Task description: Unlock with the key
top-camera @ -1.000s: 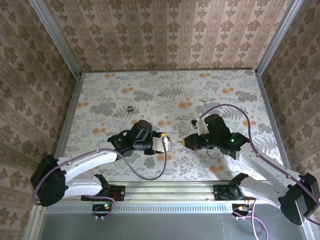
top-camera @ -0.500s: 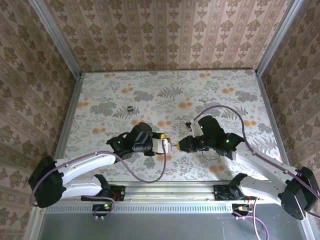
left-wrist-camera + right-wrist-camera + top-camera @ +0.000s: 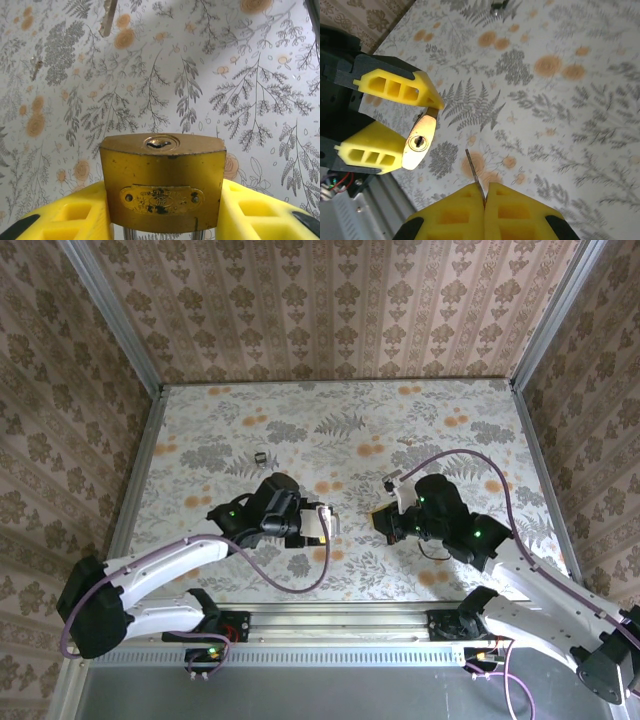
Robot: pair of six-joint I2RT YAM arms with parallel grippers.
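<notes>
Left gripper (image 3: pixel 162 222) clamps the padlock (image 3: pixel 162 185), keyhole (image 3: pixel 161 143) facing out. Right gripper (image 3: pixel 485 194) pinches the key (image 3: pixel 474 172), blade near the padlock but not touching. I'd square the blade to the keyhole first, then ease straight in.

Shackle of padlock (image 3: pixel 162 182) cut off at bottom edge. Head of key (image 3: pixel 474 172) buried in right claw (image 3: pixel 485 190), only thin blade shows. Far left on counter (image 3: pixel 440 420), small dark object (image 3: pixel 260 458) too small to identify.
</notes>
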